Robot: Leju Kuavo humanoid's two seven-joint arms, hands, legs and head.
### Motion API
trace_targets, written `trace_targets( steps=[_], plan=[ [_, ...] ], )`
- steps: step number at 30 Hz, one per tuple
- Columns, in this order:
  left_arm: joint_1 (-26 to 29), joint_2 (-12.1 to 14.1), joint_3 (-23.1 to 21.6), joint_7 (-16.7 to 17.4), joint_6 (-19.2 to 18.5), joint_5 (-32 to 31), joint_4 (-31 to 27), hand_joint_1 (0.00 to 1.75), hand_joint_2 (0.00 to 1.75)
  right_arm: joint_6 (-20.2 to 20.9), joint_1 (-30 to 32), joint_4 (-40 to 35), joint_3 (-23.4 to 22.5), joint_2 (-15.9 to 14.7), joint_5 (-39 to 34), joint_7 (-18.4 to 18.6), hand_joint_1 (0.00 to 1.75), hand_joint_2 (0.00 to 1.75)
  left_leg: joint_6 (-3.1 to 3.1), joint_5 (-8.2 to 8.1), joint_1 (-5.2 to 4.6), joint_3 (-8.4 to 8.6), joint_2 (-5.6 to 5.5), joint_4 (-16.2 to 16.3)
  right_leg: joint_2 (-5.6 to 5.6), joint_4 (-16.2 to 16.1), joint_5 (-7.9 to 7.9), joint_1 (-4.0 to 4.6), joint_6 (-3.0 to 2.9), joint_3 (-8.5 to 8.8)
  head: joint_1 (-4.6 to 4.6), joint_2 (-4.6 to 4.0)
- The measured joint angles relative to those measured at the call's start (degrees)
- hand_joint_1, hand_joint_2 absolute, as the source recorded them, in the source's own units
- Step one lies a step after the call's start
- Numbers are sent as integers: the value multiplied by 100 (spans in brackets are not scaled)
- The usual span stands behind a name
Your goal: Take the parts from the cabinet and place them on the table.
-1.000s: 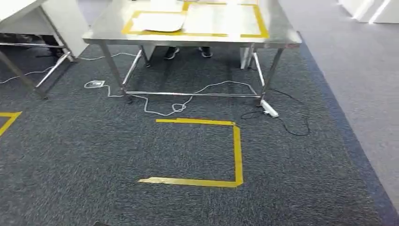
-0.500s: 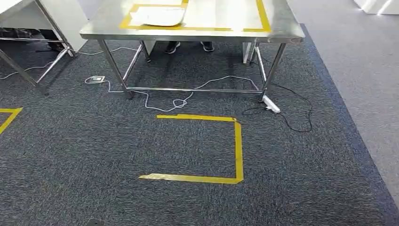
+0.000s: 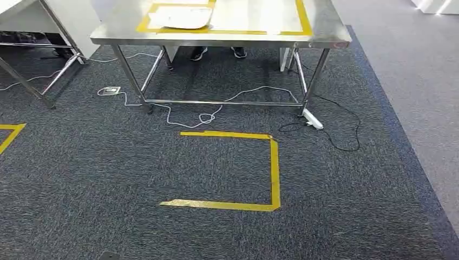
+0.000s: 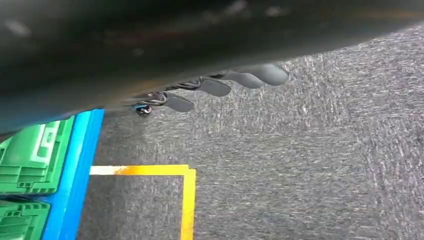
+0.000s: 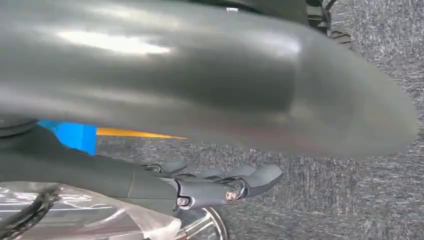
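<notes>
The head view has shifted slightly since half a second ago (the camera moved, not the things): the steel worktop [image 3: 325,32] sits a touch higher in the picture. On it, inside a yellow tape frame [image 3: 301,19], lies a white sheet [image 3: 181,17]. A person's shoes [image 3: 216,52] show beneath it. White and black cables [image 3: 203,116] trail over the dark carpet [image 3: 108,173], near a yellow tape outline [image 3: 273,173] on the floor.

The left wrist view adds green crates [image 4: 30,160] on a blue base [image 4: 80,170]. The left hand [image 4: 225,87] hangs over carpet, fingers loosely extended, holding nothing visible.

The right hand [image 5: 220,185] hangs empty near a shiny metal part [image 5: 200,227] wrapped in clear plastic [image 5: 85,212].
</notes>
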Motion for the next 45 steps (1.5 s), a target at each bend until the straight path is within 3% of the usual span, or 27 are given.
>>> trace_targets(
  steps=[26,45],
  plan=[
    [13,0,-48,103,-24,120,-15,0,0,31,-38,46,-44,0,55,-2,0,0,0,-6,-4,0,0,0,0,-1,-8,-5,-1,1,0,-2],
    [18,0,-50,-81,-225,142,-15,0,0,109,-80,68,-127,0,111,-22,0,0,5,-10,-7,0,0,0,0,-1,-8,-7,-1,1,0,0]
  ],
)
